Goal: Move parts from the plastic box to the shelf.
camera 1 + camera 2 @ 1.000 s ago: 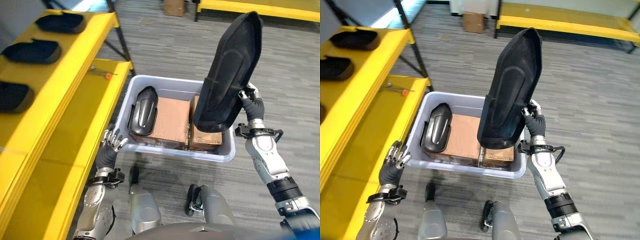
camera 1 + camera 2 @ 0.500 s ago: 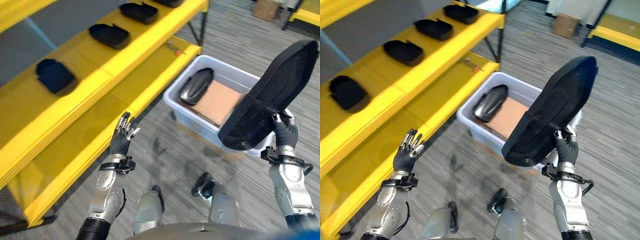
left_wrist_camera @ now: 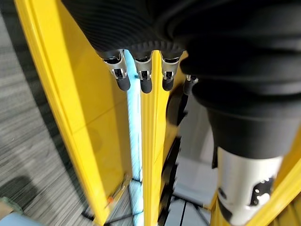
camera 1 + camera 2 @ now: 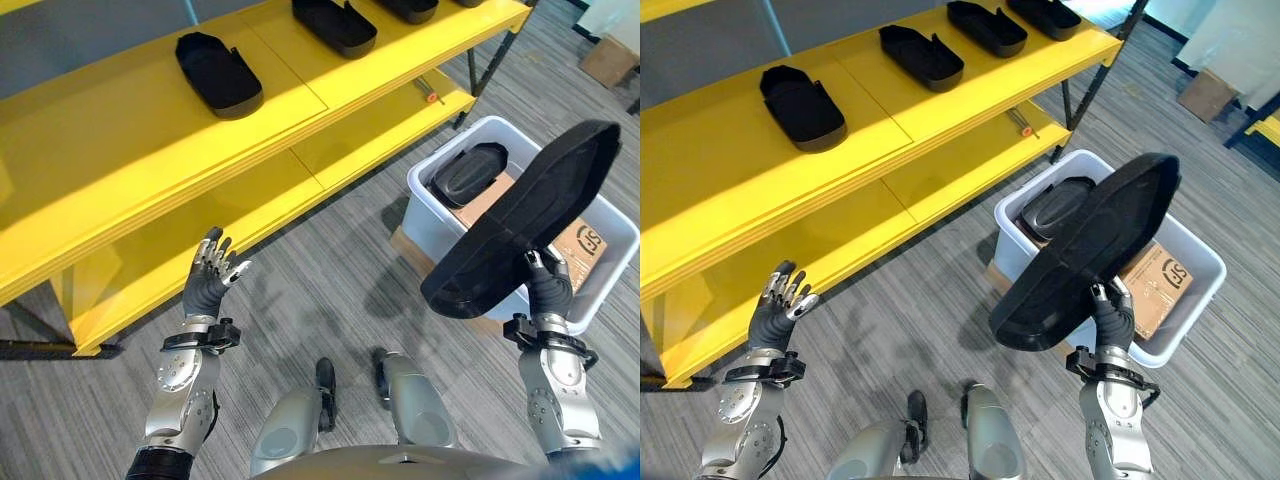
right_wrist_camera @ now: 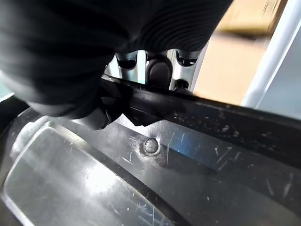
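Observation:
My right hand [image 4: 545,293] is shut on the lower edge of a large black plastic part [image 4: 520,232], holding it tilted in the air in front of the white plastic box [image 4: 612,218]. In the right wrist view the fingers [image 5: 151,70] curl over the part's rim [image 5: 197,115]. Another black part [image 4: 468,172] lies in the box on cardboard cartons. My left hand [image 4: 208,280] is raised open, empty, before the lower level of the yellow shelf [image 4: 150,150]. Black parts [image 4: 218,72] [image 4: 334,24] lie in a row on the shelf's upper level.
The shelf's lower level [image 4: 220,215] holds a small red-handled tool [image 4: 431,96] near its far end. Grey carpet floor [image 4: 330,290] lies between shelf and box. A cardboard box [image 4: 1206,93] stands on the floor further off.
The camera has turned, so shelf and box sit further right and farther off. The right hand still holds the big part, now lower and more tilted. The left hand stays raised and open.

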